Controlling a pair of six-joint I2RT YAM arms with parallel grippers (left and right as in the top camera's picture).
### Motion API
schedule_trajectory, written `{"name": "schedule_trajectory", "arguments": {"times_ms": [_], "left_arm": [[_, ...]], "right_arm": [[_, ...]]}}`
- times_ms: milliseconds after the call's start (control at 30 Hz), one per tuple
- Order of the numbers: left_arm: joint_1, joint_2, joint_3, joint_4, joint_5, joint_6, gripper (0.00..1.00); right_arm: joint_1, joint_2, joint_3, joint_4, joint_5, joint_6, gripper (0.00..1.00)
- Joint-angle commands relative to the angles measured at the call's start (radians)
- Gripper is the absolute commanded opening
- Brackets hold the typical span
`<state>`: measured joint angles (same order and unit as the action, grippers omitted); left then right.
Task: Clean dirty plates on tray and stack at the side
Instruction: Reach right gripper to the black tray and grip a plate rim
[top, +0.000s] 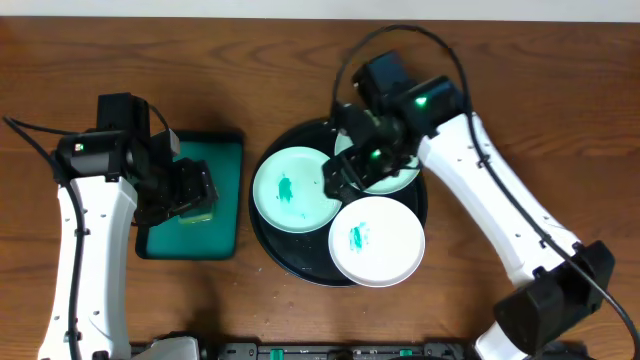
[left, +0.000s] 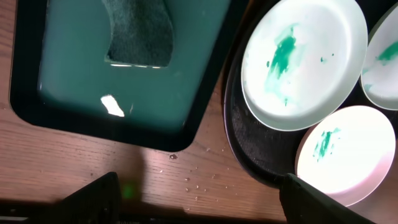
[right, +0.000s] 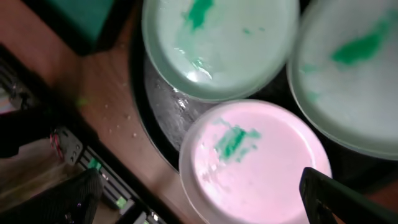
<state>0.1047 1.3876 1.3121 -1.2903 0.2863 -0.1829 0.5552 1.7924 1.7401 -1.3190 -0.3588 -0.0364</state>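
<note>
Seeming barely begun: left end effector (top: 190, 190) and right end effector (top: 345, 175) released, empty, three smeared plates (top: 290, 190) on the tray (top: 290, 252), none stacked.

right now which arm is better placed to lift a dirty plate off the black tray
Right. The right fingers, open, hang directly over the plates on the black tray; the left fingers, also open, sit over the green tray beside it, off the plates.

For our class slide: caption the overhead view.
Three green-smeared plates sit on a black tray; the right gripper hovers over them, the left over a green tray.
</note>
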Motion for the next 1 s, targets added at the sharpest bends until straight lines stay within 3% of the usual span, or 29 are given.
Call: {"name": "schedule_trajectory", "arguments": {"times_ms": [0, 33, 67, 100, 133, 167, 267, 433, 567, 733, 933, 967], "left_arm": [[0.005, -0.002, 0.017, -0.003, 0.001, 0.005, 0.82], [0.005, -0.002, 0.017, -0.003, 0.001, 0.005, 0.82], [0.005, -0.002, 0.017, -0.003, 0.001, 0.005, 0.82], [0.005, -0.002, 0.017, -0.003, 0.001, 0.005, 0.82], [0.005, -0.002, 0.017, -0.003, 0.001, 0.005, 0.82], [0.005, -0.002, 0.017, -0.003, 0.001, 0.005, 0.82], [0.005, -0.002, 0.017, -0.003, 0.001, 0.005, 0.82], [0.005, -0.002, 0.017, -0.003, 0.001, 0.005, 0.82], [0.005, -0.002, 0.017, -0.003, 0.001, 0.005, 0.82], [0.005, -0.002, 0.017, -0.004, 0.001, 0.005, 0.82], [0.005, -0.002, 0.017, -0.004, 0.001, 0.005, 0.82], [0.005, -0.002, 0.017, -0.004, 0.001, 0.005, 0.82]], "right_arm": [[0.04, 0.009, 0.024, 0.053, -0.009, 0.006, 0.99], [0.052, 0.01, 0.024, 0.085, -0.012, 0.005, 0.98], [0.063, 0.01, 0.024, 0.128, 0.003, 0.016, 0.74], [0.069, 0.01, 0.024, 0.146, 0.026, 0.068, 0.67], [0.076, 0.01, 0.024, 0.161, 0.111, 0.219, 0.88], [0.081, 0.015, 0.023, 0.134, 0.245, 0.448, 0.97], [0.086, 0.032, 0.004, 0.11, 0.302, 0.538, 0.98], [0.104, 0.073, -0.121, 0.193, 0.293, 0.537, 0.91], [0.106, 0.102, -0.267, 0.369, 0.186, 0.546, 0.86], [0.102, 0.122, -0.359, 0.487, 0.174, 0.666, 0.81], [0.099, 0.124, -0.422, 0.581, 0.174, 0.705, 0.67], [0.099, 0.124, -0.438, 0.61, 0.174, 0.721, 0.61]]}}
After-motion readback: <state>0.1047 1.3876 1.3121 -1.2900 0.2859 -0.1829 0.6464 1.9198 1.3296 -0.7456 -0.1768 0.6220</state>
